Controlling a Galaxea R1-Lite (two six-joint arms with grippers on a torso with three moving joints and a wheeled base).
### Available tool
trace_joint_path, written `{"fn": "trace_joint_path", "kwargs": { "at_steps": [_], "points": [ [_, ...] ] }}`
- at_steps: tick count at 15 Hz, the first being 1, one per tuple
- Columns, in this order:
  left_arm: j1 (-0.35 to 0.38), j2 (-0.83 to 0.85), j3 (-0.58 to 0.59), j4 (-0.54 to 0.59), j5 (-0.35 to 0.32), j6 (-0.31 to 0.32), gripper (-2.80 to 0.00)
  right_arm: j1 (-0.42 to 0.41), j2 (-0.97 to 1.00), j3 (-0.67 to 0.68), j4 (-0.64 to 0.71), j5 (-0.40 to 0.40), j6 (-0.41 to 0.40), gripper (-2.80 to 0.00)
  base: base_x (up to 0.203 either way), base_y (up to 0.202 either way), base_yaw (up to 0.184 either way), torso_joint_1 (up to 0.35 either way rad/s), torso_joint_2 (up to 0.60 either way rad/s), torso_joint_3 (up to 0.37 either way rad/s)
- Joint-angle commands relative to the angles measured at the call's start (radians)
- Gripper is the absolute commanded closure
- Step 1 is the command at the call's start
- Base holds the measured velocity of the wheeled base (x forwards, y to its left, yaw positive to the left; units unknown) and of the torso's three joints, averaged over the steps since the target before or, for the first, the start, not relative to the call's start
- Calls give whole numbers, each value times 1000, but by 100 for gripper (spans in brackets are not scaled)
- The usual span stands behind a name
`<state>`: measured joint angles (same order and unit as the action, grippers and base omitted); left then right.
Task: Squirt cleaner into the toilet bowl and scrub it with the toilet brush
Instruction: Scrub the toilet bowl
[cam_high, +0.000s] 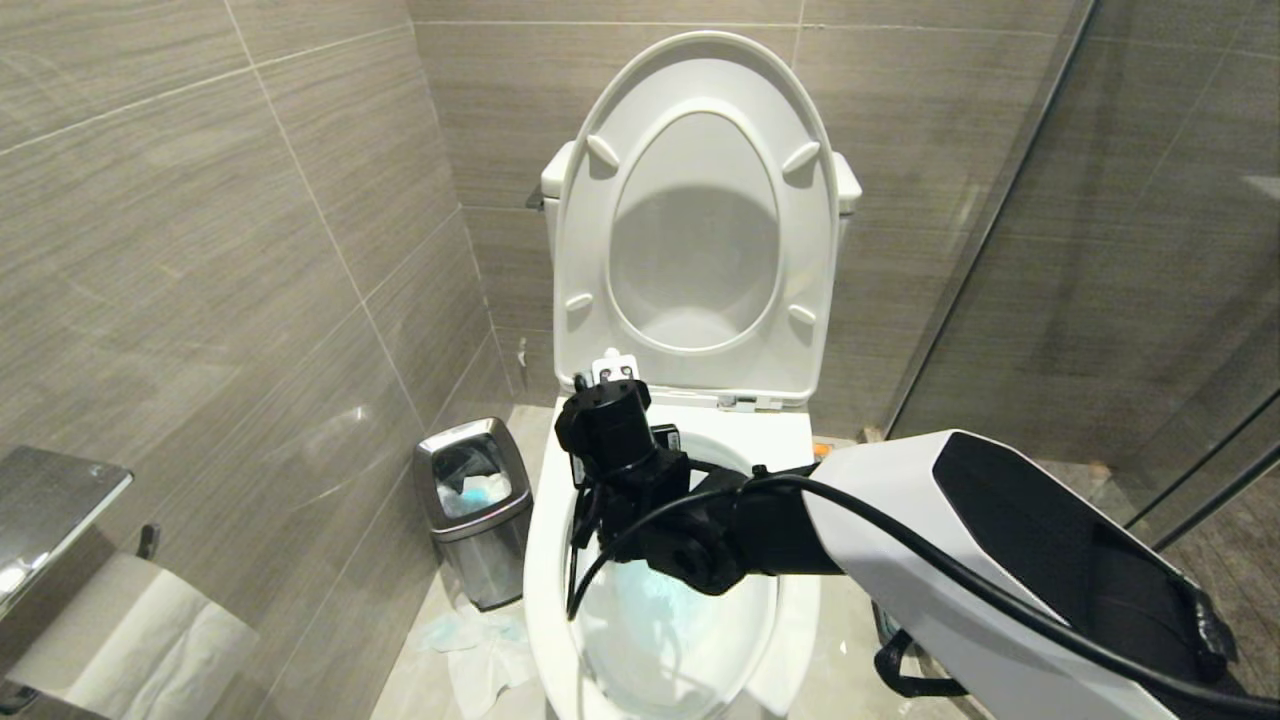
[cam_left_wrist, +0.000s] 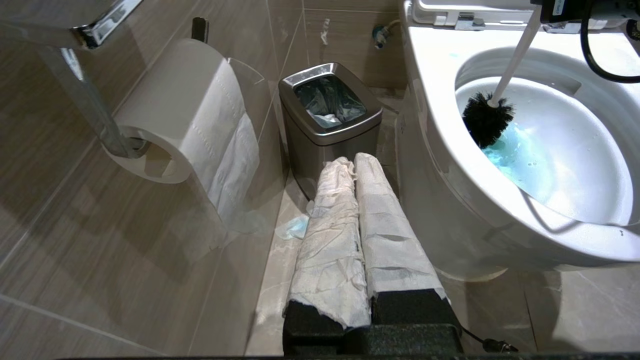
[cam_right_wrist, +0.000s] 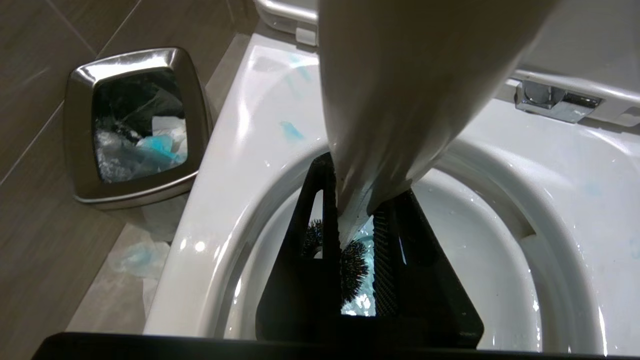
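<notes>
The toilet bowl (cam_high: 545, 560) stands with its seat and lid (cam_high: 700, 120) raised. My right arm (cam_high: 1000, 540) reaches over the bowl from the right. My right gripper (cam_right_wrist: 357, 210) is shut on the toilet brush's white handle (cam_right_wrist: 400, 100), pointing down into the bowl (cam_right_wrist: 240, 150). The black bristle head (cam_left_wrist: 486, 122) rests against the bowl's inner wall at the edge of the turquoise cleaner (cam_left_wrist: 505, 160). Pale blue smears mark the rim (cam_right_wrist: 290, 130). My left gripper (cam_left_wrist: 350, 162), its fingers wrapped in white paper, is shut and empty, in front and to the left of the bowl (cam_left_wrist: 440, 75).
A small steel waste bin (cam_high: 473, 500) holding tissue stands left of the toilet against the tiled wall. Crumpled tissue (cam_high: 480, 650) lies on the floor by it. A toilet paper roll (cam_left_wrist: 185, 110) hangs on the left wall. A glass partition (cam_high: 1100, 250) borders the right.
</notes>
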<state>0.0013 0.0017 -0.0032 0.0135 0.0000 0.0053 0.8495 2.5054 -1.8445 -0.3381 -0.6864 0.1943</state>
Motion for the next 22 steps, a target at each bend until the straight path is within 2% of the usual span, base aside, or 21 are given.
{"fn": "trace_joint_path", "kwargs": {
  "at_steps": [1, 4, 14, 17, 22],
  "points": [
    [0, 1, 0, 0, 0, 1, 0, -25, 46, -47, 0, -5, -2, 0, 0, 0, 0, 0, 0, 0],
    [0, 1, 0, 0, 0, -1, 0, -64, 85, -127, 9, -7, -17, 0, 0, 0, 0, 0, 0, 0],
    [0, 1, 0, 0, 0, -1, 0, -163, 52, -121, 14, -14, -22, 0, 0, 0, 0, 0, 0, 0],
    [0, 1, 0, 0, 0, 1, 0, -163, -8, -25, 17, -13, -24, 0, 0, 0, 0, 0, 0, 0],
    [0, 1, 0, 0, 0, 0, 0, -153, -147, 263, -6, -11, -1, 0, 0, 0, 0, 0, 0, 0]
  ]
}}
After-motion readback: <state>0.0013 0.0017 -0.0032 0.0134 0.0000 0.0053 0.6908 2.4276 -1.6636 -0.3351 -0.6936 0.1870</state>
